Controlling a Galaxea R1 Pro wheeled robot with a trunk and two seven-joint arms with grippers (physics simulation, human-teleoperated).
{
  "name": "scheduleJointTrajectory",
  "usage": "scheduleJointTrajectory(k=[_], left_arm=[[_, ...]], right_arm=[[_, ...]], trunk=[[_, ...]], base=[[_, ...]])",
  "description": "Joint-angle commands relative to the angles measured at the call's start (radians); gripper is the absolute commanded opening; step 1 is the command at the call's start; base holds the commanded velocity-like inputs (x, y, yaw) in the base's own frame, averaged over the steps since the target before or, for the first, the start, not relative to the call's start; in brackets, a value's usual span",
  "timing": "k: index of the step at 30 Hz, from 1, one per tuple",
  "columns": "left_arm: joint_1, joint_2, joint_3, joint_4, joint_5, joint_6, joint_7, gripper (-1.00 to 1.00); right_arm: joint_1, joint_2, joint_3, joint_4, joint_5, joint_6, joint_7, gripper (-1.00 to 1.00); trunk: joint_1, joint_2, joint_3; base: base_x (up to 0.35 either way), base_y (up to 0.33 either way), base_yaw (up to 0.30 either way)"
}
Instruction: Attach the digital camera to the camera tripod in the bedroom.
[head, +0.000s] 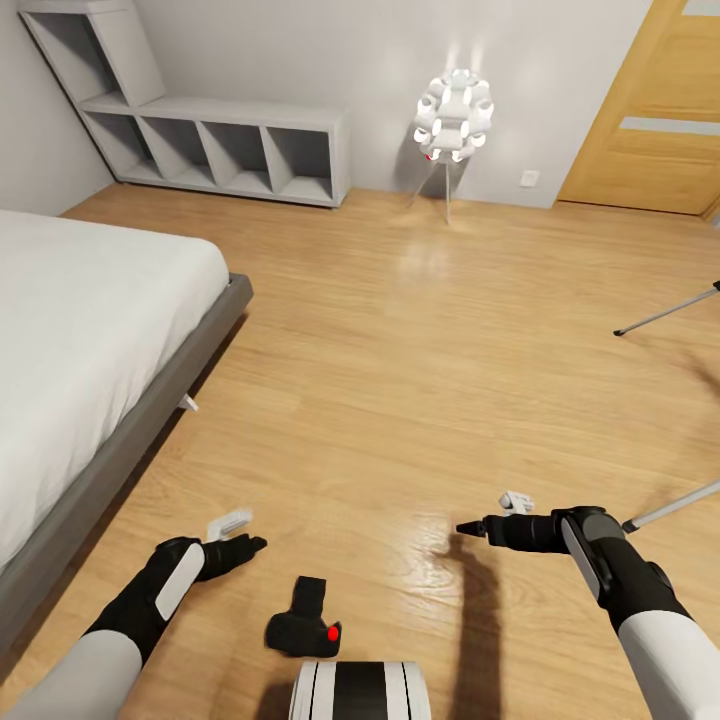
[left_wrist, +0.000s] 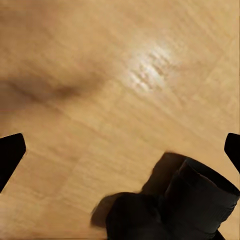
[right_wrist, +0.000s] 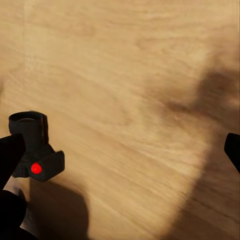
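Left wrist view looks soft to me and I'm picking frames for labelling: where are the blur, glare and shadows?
Left wrist view: digital camera smeared, glare patch on floor. Right wrist view: camera sharper, dark arm shadow. Head view: lamp glows, sheen below.

There is 1 digital camera (head: 303, 625) on the wood floor (head: 400, 380), black, with 1 red button. 2 silver legs of the camera tripod (head: 668, 311) poke in at the right edge. I count 2 grippers: the left gripper (head: 238, 532) and the right gripper (head: 492, 515). There is 1 bed (head: 90, 330), 1 white-ball floor lamp (head: 454, 116), 1 oak door (head: 655, 120) and 1 grey cube shelf unit (head: 215, 140), with 4 open cubes in its low row. 1 wall socket (head: 529, 178) sits by the door.
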Motion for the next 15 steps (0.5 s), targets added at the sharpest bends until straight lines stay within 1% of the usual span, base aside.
scheduleJointTrajectory(k=[1,2,4,6,7,8,9,11,12,13,14,15], left_arm=[[0.0,0.012,-0.005,0.013,-0.003,0.002,0.004,1.0],[0.0,0.016,-0.006,0.018,-0.009,0.001,0.003,1.0],[0.0,0.036,-0.007,0.038,-0.046,-0.022,-0.002,1.0],[0.0,0.044,-0.008,0.05,-0.074,-0.047,-0.007,1.0],[0.0,0.051,-0.011,0.073,-0.122,-0.092,-0.024,1.0],[0.0,0.053,-0.013,0.089,-0.151,-0.117,-0.036,1.0],[0.0,0.058,-0.02,0.129,-0.214,-0.168,-0.071,1.0],[0.0,0.065,-0.03,0.178,-0.28,-0.22,-0.118,1.0],[0.0,0.074,-0.038,0.227,-0.349,-0.278,-0.176,1.0],[0.0,0.079,-0.04,0.25,-0.382,-0.309,-0.208,1.0],[0.0,0.091,-0.043,0.288,-0.44,-0.372,-0.277,1.0],[0.0,0.098,-0.043,0.302,-0.466,-0.402,-0.312,1.0]], right_arm=[[0.0,0.0,-0.002,-0.001,0.004,0.004,0.002,1.0],[0.0,-0.001,-0.002,-0.001,0.005,0.003,0.0,1.0],[0.0,-0.001,-0.002,-0.001,0.008,-0.005,-0.011,1.0],[0.0,-0.002,-0.002,-0.001,0.009,-0.011,-0.017,1.0],[0.0,-0.002,-0.002,-0.001,0.007,-0.019,-0.022,1.0],[0.0,-0.002,-0.002,0.0,0.006,-0.024,-0.024,1.0],[0.001,-0.002,-0.002,0.0,0.004,-0.035,-0.026,1.0],[0.0,-0.002,-0.002,0.001,0.002,-0.047,-0.028,1.0],[0.001,-0.002,-0.002,0.002,0.001,-0.058,-0.031,1.0],[0.001,-0.002,-0.002,0.002,0.0,-0.064,-0.033,1.0],[0.001,-0.002,-0.002,0.003,0.0,-0.074,-0.038,1.0],[0.001,-0.002,-0.002,0.005,-0.001,-0.077,-0.041,1.0]], trunk=[[0.0,0.0,-0.001],[0.0,0.0,-0.001],[0.0,0.0,-0.001],[0.0,0.0,-0.001],[0.0,0.0,-0.001],[0.0,0.0,-0.001],[0.0,0.0,-0.001],[0.0,0.0,-0.001],[0.0,0.0,-0.001],[0.0,0.0,-0.001],[0.0,0.0,-0.001],[0.0,0.0,-0.001]], base=[[0.0,0.0,0.0],[0.0,0.0,0.0],[0.0,0.0,0.0],[0.0,0.0,0.0],[0.0,0.0,0.0],[0.0,0.0,0.0],[0.0,0.0,0.0],[0.0,0.0,0.0],[0.0,0.0,0.0],[0.0,0.0,0.0],[0.0,0.0,0.0],[0.0,0.0,0.0]])
